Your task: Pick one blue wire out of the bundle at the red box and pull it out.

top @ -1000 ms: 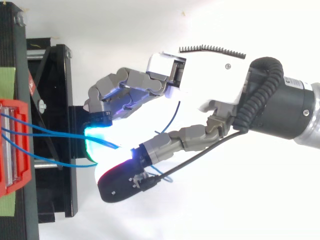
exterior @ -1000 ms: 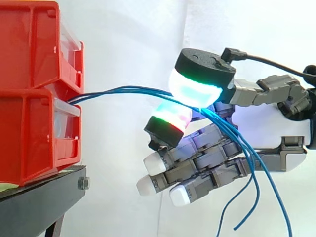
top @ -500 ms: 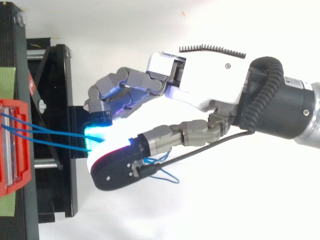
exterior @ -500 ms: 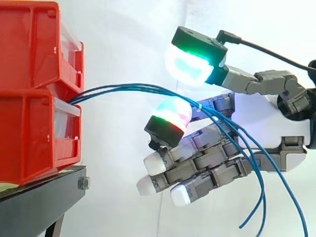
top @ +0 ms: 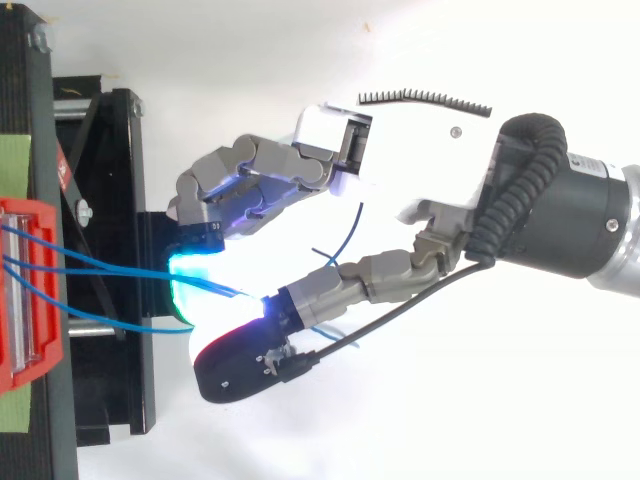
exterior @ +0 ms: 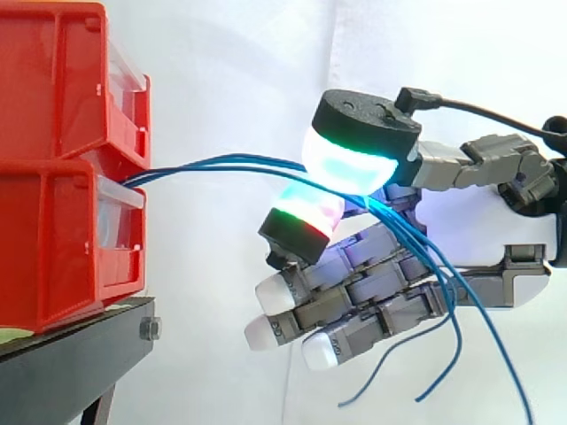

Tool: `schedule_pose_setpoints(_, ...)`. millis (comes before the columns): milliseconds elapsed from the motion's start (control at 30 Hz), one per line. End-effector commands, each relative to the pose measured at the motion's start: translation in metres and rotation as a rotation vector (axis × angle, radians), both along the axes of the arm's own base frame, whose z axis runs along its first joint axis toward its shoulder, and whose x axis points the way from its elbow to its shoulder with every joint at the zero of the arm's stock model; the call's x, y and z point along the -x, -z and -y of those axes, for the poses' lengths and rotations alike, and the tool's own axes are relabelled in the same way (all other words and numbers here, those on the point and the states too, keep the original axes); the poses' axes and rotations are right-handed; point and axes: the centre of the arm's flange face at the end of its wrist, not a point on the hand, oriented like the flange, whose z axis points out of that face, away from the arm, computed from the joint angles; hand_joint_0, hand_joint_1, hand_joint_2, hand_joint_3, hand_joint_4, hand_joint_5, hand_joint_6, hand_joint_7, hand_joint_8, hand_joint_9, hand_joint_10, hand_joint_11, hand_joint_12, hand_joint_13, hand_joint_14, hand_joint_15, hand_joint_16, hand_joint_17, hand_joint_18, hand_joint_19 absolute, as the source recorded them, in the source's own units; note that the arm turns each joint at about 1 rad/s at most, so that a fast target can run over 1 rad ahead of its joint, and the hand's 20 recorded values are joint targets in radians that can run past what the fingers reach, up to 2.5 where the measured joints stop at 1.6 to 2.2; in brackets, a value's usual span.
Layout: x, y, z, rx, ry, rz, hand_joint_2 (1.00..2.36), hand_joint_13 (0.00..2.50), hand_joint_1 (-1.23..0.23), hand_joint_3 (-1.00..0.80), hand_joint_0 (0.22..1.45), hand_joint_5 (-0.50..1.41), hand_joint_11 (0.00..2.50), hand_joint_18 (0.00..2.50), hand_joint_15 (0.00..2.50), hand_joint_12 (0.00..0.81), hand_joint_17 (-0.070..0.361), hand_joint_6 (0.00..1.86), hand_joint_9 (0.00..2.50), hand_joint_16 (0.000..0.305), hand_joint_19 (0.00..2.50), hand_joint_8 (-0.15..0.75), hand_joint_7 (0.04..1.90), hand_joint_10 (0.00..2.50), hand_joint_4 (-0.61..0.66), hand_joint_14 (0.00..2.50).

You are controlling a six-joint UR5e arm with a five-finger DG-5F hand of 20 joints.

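Blue wires [exterior: 232,159] across gap beside bins [exterior: 62,221]

**White curtain [exterior: 239,80], black stand [exterior: 71,367]**

A plain white curtain, brightly lit, with soft vertical folds, hangs behind the hand [exterior: 478,230]. The black stand sits lower, past the hand's front, a bolt [exterior: 150,329] at its corner.

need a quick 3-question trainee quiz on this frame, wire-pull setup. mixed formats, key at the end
1. True or false: the blue wires run from the red bins to the hand.
2. The wires' loose ends: A) are knotted together B) hang below the hand C) point straight up.
3. Fill in: the hand pinches the wires between two glowing ___.
Key: 1 true; 2 B; 3 pads.
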Motion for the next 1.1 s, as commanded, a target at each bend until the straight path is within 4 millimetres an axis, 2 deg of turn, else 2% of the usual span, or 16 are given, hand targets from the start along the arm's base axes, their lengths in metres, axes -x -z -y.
schedule_pose_setpoints(0, 0.0, 0.0, 0.0, 0.0, 0.0, 0.0, 1.0, 0.33, -0.97, -0.5, 0.74, -0.2, 0.44, 0.57, 0.08, 0.431, 0.139, 0.9, 0.53, 0.062, 0.24, 0.301, 1.1, 0.01, 0.13, 0.0)
schedule_pose_setpoints(167, 0.0, 0.0, 0.0, 0.0, 0.0, 0.0, 1.0, 0.28, -0.98, -0.5, 0.75, -0.2, 0.37, 0.53, 0.04, 0.421, 0.136, 0.89, 0.48, 0.061, 0.2, 0.28, 1.06, 0.01, 0.07, 0.0)
schedule_pose_setpoints(400, 0.0, 0.0, 0.0, 0.0, 0.0, 0.0, 1.0, 0.18, -0.99, -0.5, 0.76, -0.18, 0.14, 0.45, 0.0, 0.403, 0.135, 0.84, 0.38, 0.06, 0.15, 0.26, 1.24, 0.0, 0.07, 0.0)
schedule_pose_setpoints(467, 0.0, 0.0, 0.0, 0.0, 0.0, 0.0, 1.0, 0.14, -0.97, -0.5, 0.67, -0.17, 0.08, 0.41, 0.0, 0.398, 0.134, 0.8, 0.36, 0.059, 0.18, 0.256, 1.29, 0.0, 0.13, 0.0)
schedule_pose_setpoints(533, 0.0001, 0.0001, 0.0, 0.0, 0.0, -0.001, 1.0, 0.11, -0.79, -0.5, 0.54, -0.12, 0.05, 0.33, 0.01, 0.409, 0.138, 0.65, 0.34, 0.061, 0.25, 0.257, 1.3, 0.0, 0.13, 0.0)
schedule_pose_setpoints(567, 0.0, 0.0, 0.0, 0.0, 0.0, 0.0, 1.0, 0.11, -0.75, -0.5, 0.53, -0.11, 0.02, 0.33, 0.01, 0.414, 0.14, 0.64, 0.34, 0.062, 0.25, 0.261, 1.27, 0.0, 0.14, 0.0)
schedule_pose_setpoints(600, 0.0, 0.0, 0.0, 0.0, 0.0, 0.0, 1.0, 0.11, -0.64, -0.5, 0.49, -0.09, 0.01, 0.32, 0.02, 0.426, 0.145, 0.56, 0.35, 0.065, 0.26, 0.268, 1.36, 0.0, 0.17, 0.0)
schedule_pose_setpoints(633, 0.0, 0.0, 0.0, 0.0, 0.0, 0.0, 1.0, 0.11, -0.58, -0.5, 0.48, -0.08, 0.0, 0.32, 0.02, 0.431, 0.147, 0.53, 0.35, 0.065, 0.28, 0.269, 1.38, 0.0, 0.18, 0.0)
schedule_pose_setpoints(667, 0.0, 0.0, 0.0, 0.0, 0.0, 0.0, 1.0, 0.11, -0.55, -0.5, 0.48, -0.08, 0.0, 0.31, 0.02, 0.432, 0.148, 0.51, 0.36, 0.066, 0.29, 0.27, 1.41, 0.0, 0.18, 0.0)
schedule_pose_setpoints(733, 0.0, 0.0, 0.0, 0.0, 0.0, 0.0, 1.0, 0.12, -0.45, -0.5, 0.47, -0.07, 0.0, 0.3, 0.04, 0.438, 0.15, 0.5, 0.38, 0.066, 0.3, 0.275, 1.35, 0.0, 0.2, 0.0)
schedule_pose_setpoints(833, 0.0, 0.0, 0.0, 0.0, 0.0, 0.0, 1.0, 0.13, -0.4, -0.5, 0.47, -0.07, 0.01, 0.3, 0.04, 0.441, 0.149, 0.5, 0.42, 0.066, 0.32, 0.29, 1.35, 0.0, 0.2, 0.0)
schedule_pose_setpoints(867, 0.0, 0.0, 0.0, 0.0, 0.0, 0.0, 1.0, 0.13, -0.4, -0.5, 0.48, -0.07, 0.01, 0.29, 0.04, 0.436, 0.147, 0.5, 0.43, 0.065, 0.33, 0.289, 1.37, 0.0, 0.19, 0.0)
schedule_pose_setpoints(900, 0.0, 0.0, 0.0, 0.0, 0.0, 0.0, 1.0, 0.14, -0.43, -0.45, 0.52, -0.07, 0.05, 0.28, 0.04, 0.426, 0.142, 0.5, 0.44, 0.063, 0.32, 0.287, 1.47, 0.0, 0.17, 0.0)
schedule_pose_setpoints(967, 0.0, 0.0, 0.0, 0.0, 0.0, 0.0, 1.01, 0.15, -0.47, -0.41, 0.54, -0.08, 0.08, 0.3, 0.04, 0.423, 0.14, 0.54, 0.45, 0.062, 0.32, 0.292, 1.46, 0.0, 0.16, 0.0)
schedule_pose_setpoints(1000, 0.0, 0.0, 0.0, 0.0, 0.0, 0.0, 1.01, 0.16, -0.55, -0.37, 0.55, -0.1, 0.1, 0.31, 0.04, 0.421, 0.139, 0.61, 0.46, 0.062, 0.32, 0.294, 1.36, 0.0, 0.16, 0.0)
schedule_pose_setpoints(1067, 0.0, 0.0, 0.0, 0.0, 0.0, 0.0, 1.01, 0.17, -0.62, -0.33, 0.57, -0.12, 0.14, 0.32, 0.04, 0.422, 0.138, 0.69, 0.46, 0.061, 0.32, 0.305, 1.28, 0.0, 0.16, 0.0)
